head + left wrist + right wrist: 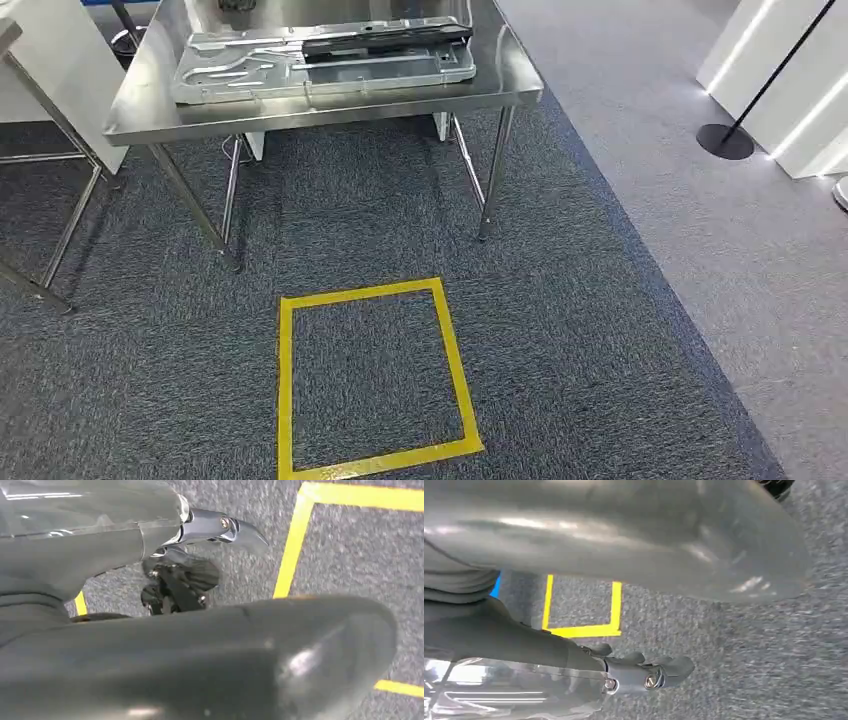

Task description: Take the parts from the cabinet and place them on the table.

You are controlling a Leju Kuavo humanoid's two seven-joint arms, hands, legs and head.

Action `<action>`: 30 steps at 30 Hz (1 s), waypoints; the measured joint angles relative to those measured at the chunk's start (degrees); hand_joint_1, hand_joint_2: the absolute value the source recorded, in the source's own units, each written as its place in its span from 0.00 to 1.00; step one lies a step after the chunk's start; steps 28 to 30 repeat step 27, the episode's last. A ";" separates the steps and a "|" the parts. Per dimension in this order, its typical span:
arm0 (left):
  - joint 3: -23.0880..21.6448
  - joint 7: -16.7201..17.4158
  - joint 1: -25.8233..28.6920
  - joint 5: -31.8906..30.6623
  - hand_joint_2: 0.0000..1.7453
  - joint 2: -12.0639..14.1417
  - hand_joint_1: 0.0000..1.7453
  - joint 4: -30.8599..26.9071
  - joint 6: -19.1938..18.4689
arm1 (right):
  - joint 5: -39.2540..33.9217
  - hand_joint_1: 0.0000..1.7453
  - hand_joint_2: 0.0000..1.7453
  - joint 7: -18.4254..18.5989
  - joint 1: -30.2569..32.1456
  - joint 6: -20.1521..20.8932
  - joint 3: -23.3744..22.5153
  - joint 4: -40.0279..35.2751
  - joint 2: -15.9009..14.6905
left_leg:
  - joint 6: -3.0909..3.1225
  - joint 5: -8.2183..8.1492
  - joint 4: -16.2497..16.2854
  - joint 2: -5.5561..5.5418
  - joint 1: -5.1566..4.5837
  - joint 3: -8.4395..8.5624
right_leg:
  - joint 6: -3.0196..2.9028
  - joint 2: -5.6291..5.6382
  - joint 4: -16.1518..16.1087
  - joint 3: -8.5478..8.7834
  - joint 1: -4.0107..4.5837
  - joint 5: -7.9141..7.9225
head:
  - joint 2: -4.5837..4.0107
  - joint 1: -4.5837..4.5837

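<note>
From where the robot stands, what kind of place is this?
Probably an exhibition or demo hall: grey carpet tiles with a yellow tape square marked on them, a stainless steel table holding stamped sheet-metal parts, and a stanchion base beside lit white panels.

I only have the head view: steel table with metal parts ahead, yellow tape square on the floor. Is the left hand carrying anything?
Observer: No. The left hand holds nothing and hangs over the grey carpet.
Operator: And the right one?
Observer: The right hand is empty too, with its fingers stretched out.
Operator: Where is it relative to the tape?
Observer: In the right wrist view, a corner of the yellow tape lies on the carpet beyond the hand, apart from it.
</note>
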 joint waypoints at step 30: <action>0.15 0.63 -0.16 0.94 0.00 -0.24 0.00 0.02 2.47 | -1.47 0.00 0.00 6.32 0.38 -4.02 -0.72 0.17 -0.15 | 1.79 6.38 -17.12 -0.60 -0.58 6.27 | 1.31 1.18 0.41 -1.62 0.31 1.15 | 0.00 0.00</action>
